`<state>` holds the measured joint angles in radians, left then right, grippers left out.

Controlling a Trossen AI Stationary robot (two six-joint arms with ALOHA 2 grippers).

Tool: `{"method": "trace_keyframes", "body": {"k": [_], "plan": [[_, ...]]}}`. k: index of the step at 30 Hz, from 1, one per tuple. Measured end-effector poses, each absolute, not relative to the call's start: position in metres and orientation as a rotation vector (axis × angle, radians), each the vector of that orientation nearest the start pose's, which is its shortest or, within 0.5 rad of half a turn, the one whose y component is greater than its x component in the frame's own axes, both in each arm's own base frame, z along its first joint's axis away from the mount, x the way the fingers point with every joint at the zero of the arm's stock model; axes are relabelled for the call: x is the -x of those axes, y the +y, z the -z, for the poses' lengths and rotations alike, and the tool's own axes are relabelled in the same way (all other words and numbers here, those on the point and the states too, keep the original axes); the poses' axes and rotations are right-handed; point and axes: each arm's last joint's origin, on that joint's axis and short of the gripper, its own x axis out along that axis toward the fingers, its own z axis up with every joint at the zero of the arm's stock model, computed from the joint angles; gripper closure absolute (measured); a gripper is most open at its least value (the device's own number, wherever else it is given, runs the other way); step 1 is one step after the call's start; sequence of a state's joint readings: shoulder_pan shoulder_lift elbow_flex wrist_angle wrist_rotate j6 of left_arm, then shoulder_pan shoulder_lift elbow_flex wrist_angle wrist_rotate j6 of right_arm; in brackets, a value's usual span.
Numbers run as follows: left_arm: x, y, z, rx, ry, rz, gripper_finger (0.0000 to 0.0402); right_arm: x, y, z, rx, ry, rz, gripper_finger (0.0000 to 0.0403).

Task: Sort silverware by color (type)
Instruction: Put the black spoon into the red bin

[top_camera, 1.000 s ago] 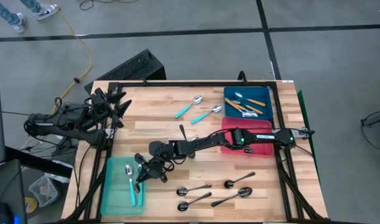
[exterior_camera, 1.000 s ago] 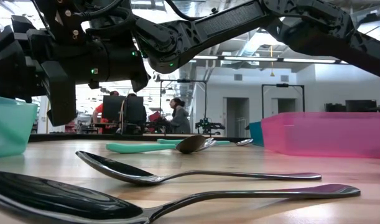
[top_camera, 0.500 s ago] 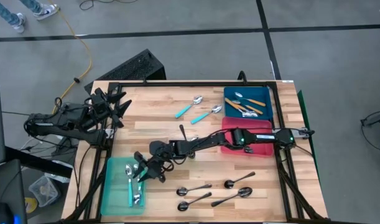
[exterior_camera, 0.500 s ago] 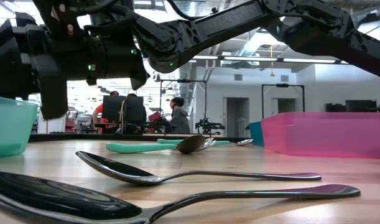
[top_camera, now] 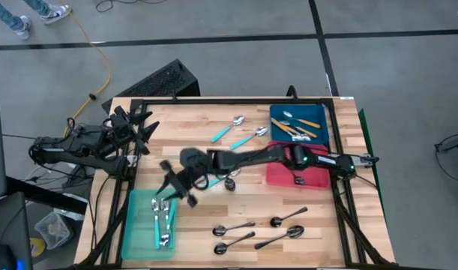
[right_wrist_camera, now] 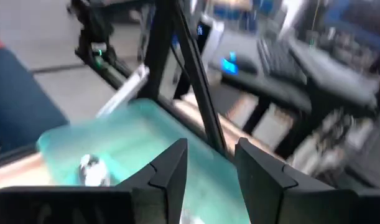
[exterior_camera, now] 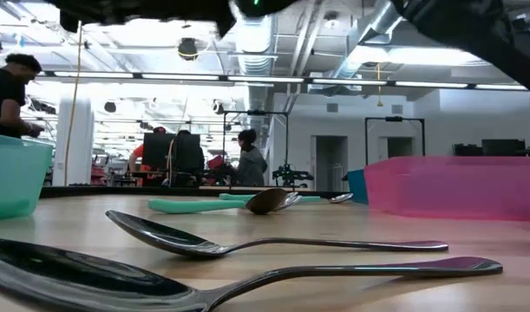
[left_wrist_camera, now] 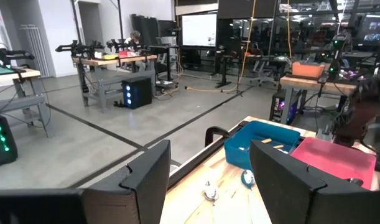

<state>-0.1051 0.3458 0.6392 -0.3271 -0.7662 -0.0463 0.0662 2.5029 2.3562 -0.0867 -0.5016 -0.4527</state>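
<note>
The right pincer [top_camera: 172, 182] hangs left of center in the high view, just above the teal bin [top_camera: 136, 225] at lower left; its fingers [right_wrist_camera: 171, 171] stand apart with nothing between them. The left pincer [top_camera: 142, 127] waits at the upper left edge of the table [top_camera: 191, 127], its fingers [left_wrist_camera: 146, 180] spread wide and empty.

Teal spoons [top_camera: 163, 221] lie in the teal bin. Two more teal spoons [top_camera: 240, 131] rest on the bare wood at upper center, side by side and angled alike. Orange spoons [top_camera: 297, 126] sit in the blue bin [top_camera: 322, 129] at upper right, with the pink bin [top_camera: 277, 174] just below it, partly under the right arm. Four dark spoons [top_camera: 258, 229] lie loose at lower center of the table, apart from every bin.

From table height, two dark spoons [exterior_camera: 247, 247] fill the foreground, the pink bin stands at right and people [exterior_camera: 247, 160] are seen in the room behind.
</note>
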Motion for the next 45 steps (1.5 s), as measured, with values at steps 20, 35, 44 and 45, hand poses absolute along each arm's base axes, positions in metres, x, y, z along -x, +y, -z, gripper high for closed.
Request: {"method": "trace_keyframes", "body": {"k": [20, 35, 44, 45], "plan": [[-0.079, 0.012, -0.316, 0.02, 0.041, -0.662, 0.0196, -0.482, 0.02, -0.267, 0.219, 1.147, -0.324, 0.027], [-0.079, 0.012, -0.312, 0.009, 0.081, -0.663, 0.0196, -0.501, 0.039, -0.165, 0.297, 1.42, -0.286, 0.027], [-0.079, 0.012, -0.312, 0.008, 0.082, -0.663, 0.0196, -0.494, 0.031, -0.195, 0.254, 1.384, -0.254, 0.0233], [-0.079, 0.012, -0.311, 0.008, 0.082, -0.663, 0.0196, -0.494, 0.031, -0.199, 0.261, 1.378, -0.24, 0.0224]]}}
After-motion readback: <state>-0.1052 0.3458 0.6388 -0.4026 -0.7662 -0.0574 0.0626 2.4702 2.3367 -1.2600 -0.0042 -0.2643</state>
